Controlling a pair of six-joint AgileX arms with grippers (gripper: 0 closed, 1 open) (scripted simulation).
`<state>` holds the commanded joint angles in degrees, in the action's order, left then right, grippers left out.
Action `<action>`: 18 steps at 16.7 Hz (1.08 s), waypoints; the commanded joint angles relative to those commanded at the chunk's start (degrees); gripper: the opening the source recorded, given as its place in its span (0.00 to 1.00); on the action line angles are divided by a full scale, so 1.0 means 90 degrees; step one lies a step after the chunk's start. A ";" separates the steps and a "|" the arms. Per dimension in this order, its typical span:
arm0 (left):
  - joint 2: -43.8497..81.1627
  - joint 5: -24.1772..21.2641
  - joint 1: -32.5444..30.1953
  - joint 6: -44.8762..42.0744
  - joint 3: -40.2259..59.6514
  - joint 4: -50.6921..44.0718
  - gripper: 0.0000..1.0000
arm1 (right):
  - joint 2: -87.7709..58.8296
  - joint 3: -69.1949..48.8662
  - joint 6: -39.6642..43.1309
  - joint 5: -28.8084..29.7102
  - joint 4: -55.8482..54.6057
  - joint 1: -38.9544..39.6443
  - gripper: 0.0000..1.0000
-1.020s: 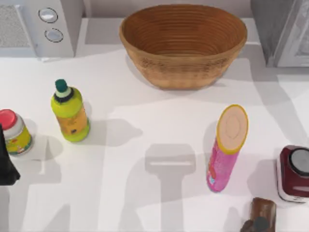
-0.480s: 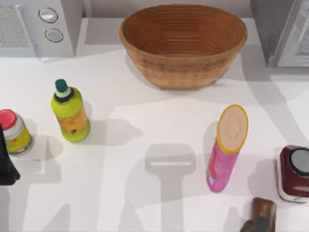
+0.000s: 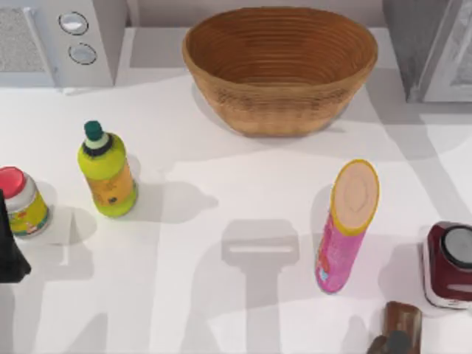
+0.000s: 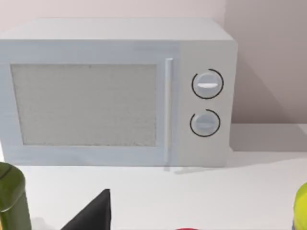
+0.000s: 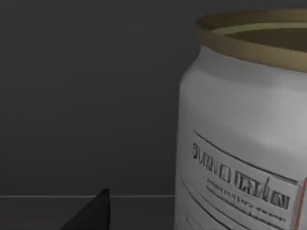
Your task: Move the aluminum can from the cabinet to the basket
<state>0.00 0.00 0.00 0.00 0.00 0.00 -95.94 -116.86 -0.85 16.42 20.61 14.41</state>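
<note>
Can (image 5: 240, 139): the right wrist view shows it very close, standing upright against a dark grey wall, its side and bottom cut off by the picture edge.
Cabinet (image 3: 428, 48): at the far right corner of the desk, partly cut off.
Basket (image 3: 280, 66): at the middle of the far edge, with nothing in it.
Things around: a white microwave (image 3: 59, 40) at the far left corner; a green bottle (image 3: 108, 171) and a red-lidded jar (image 3: 21, 200) near the left edge; a pink tube (image 3: 345, 225) right of the middle; a dark red box (image 3: 447, 264) at the right edge; a brown object (image 3: 397, 330) at the near edge.
Left arm (image 3: 9, 247): a dark part shows at the left edge; whether its tool is wide or narrow I cannot tell.
Left wrist view: the microwave from the front, two knobs.
Right tool: a dark tip (image 5: 93, 213) beside the can; wide or narrow I cannot tell.
</note>
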 joint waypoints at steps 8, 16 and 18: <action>0.0000 0.0000 0.0000 0.0000 0.0000 0.0000 1.00 | 0.0000 0.0000 0.0000 0.0000 0.0000 0.0000 0.62; 0.0000 0.0000 0.0000 0.0000 0.0000 0.0000 1.00 | 0.0000 0.0000 0.0000 0.0000 0.0000 0.0000 0.02; 0.0000 0.0000 0.0000 0.0000 0.0000 0.0000 1.00 | 0.0000 0.0000 0.0000 0.0000 0.0000 0.0000 0.00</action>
<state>0.00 0.00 0.00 0.00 0.00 0.00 -95.94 -116.86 -0.85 16.42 20.61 14.41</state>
